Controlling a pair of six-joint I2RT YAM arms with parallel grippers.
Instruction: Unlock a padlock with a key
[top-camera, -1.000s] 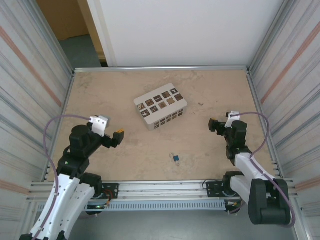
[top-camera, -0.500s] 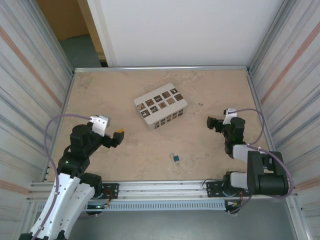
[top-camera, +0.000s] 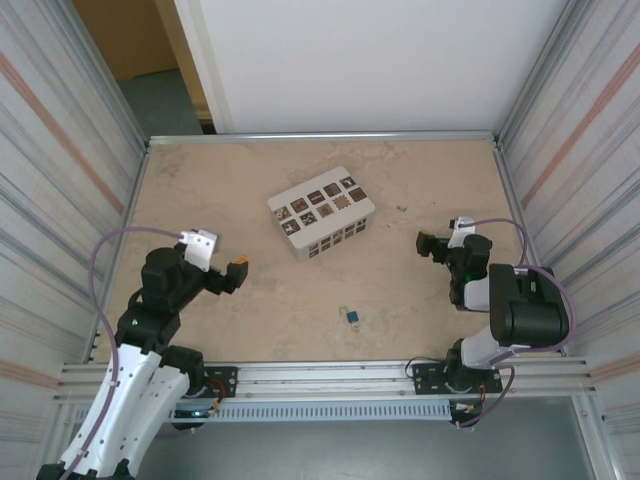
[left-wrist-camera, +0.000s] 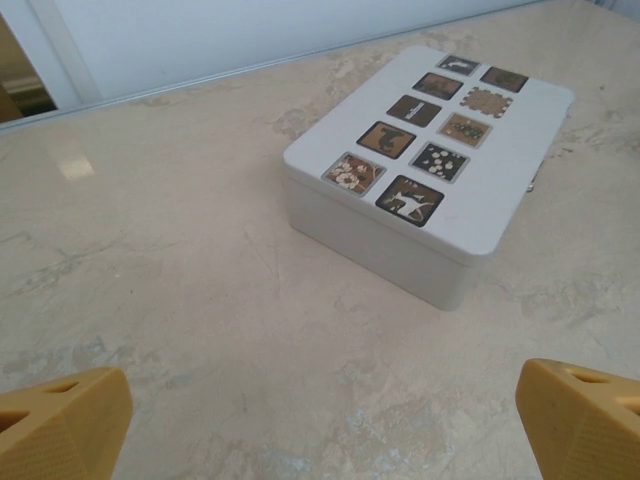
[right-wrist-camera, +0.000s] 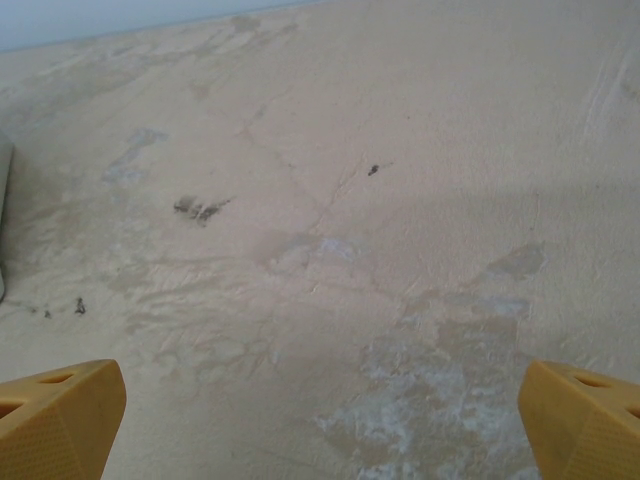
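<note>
My left claw (left-wrist-camera: 320, 420) spread open, empty, facing the white box (left-wrist-camera: 430, 190). My right claw (right-wrist-camera: 320, 420) open too, empty, over the table (right-wrist-camera: 330, 200). Blue padlock (top-camera: 352, 318) lies on the table between my arms, near the front edge, apart from both claws.

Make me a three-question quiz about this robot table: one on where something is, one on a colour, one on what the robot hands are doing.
1. Where is the padlock?
A. hanging on the wall
B. on the table, nearer the arms than the white box
C. on the floor outside

2. What colour is the padlock's body?
A. red
B. blue
C. green

3. The left gripper and right gripper are:
A. both open, holding nothing
B. both shut
C. one open, one shut

Answers: B, the top view shows it lying on bare table below the box. B, its body looks blue. A, each wrist view shows jaws far apart with just table between.
</note>
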